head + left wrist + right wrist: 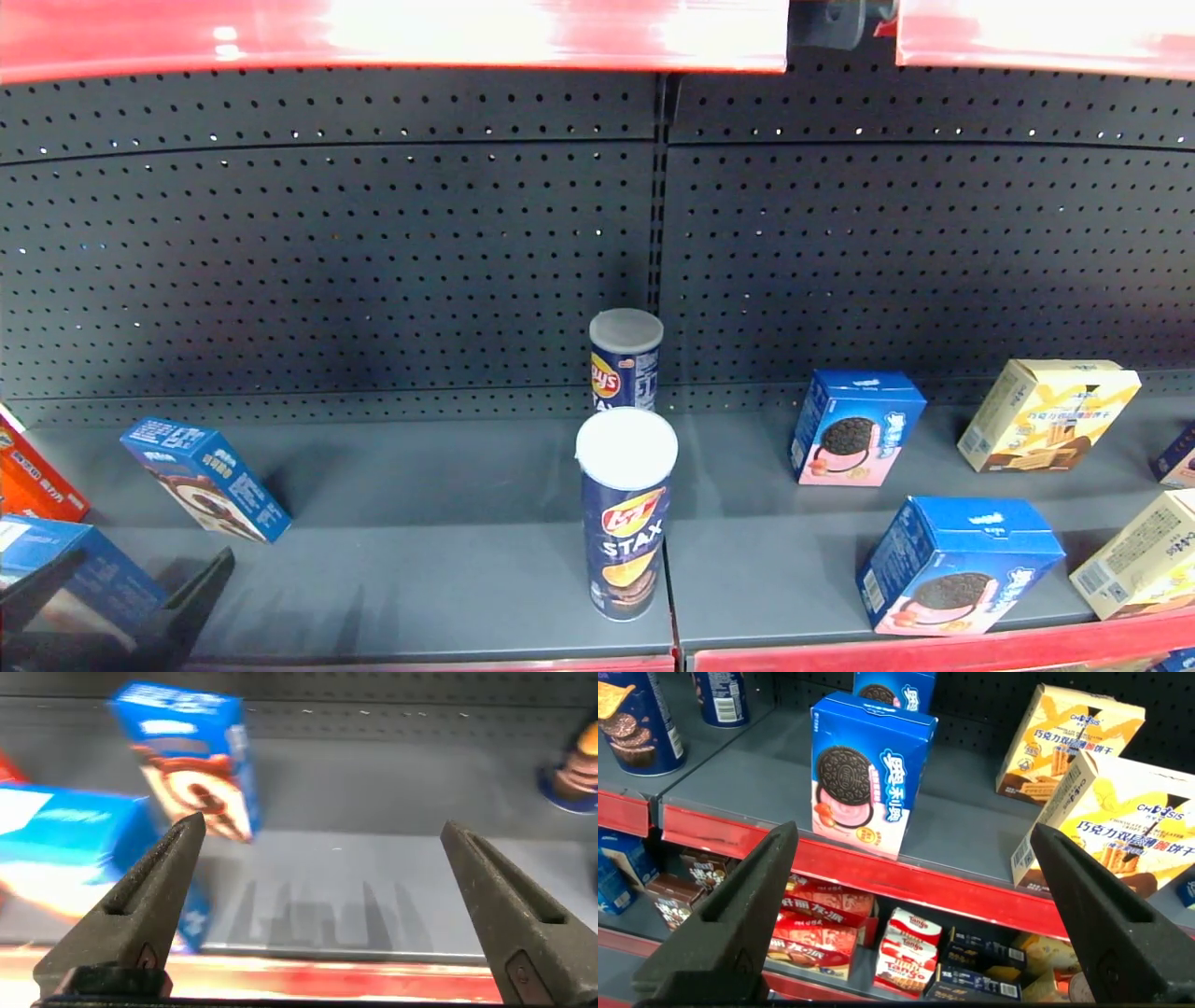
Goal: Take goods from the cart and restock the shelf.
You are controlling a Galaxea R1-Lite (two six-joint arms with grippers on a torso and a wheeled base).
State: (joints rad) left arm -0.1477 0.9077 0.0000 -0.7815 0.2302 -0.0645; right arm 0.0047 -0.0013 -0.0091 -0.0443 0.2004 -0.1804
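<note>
– Left gripper [117, 597], lower left corner of the head view: jaws spread wide, nothing between them. Right gripper [915, 838] is also wide and empty, hanging in front of the red front strip [971, 891].

– Where are the goods?

– On the shelf [420, 560]. The corner box [65, 569], blue, sits at far lower left, just beside one finger of the left gripper; contact can't be judged. A second blue box [205, 476] stands up and right of it, deeper in. At centre frame the front can [625, 513] and rear can [625, 359] are both upright, one behind the other. On the right half, a cookie box [873, 775] stands near the front strip, with yellow boxes [1120, 812] to its right.

– What could go wrong?

– My read is that the left side is the worry. A wide finger that close to the corner box could catch on it if the arm swings sideways rather than pulling straight out. That would drag or tip the box over the front edge.

– And the right?

– The same hazard, though milder. The cookie box is tall and close to the edge, so a careless pass by the spread jaws would knock it off forwards. The front can is tall and narrow too, and a nudge to its top would probably topple it into its neighbour behind.
</note>
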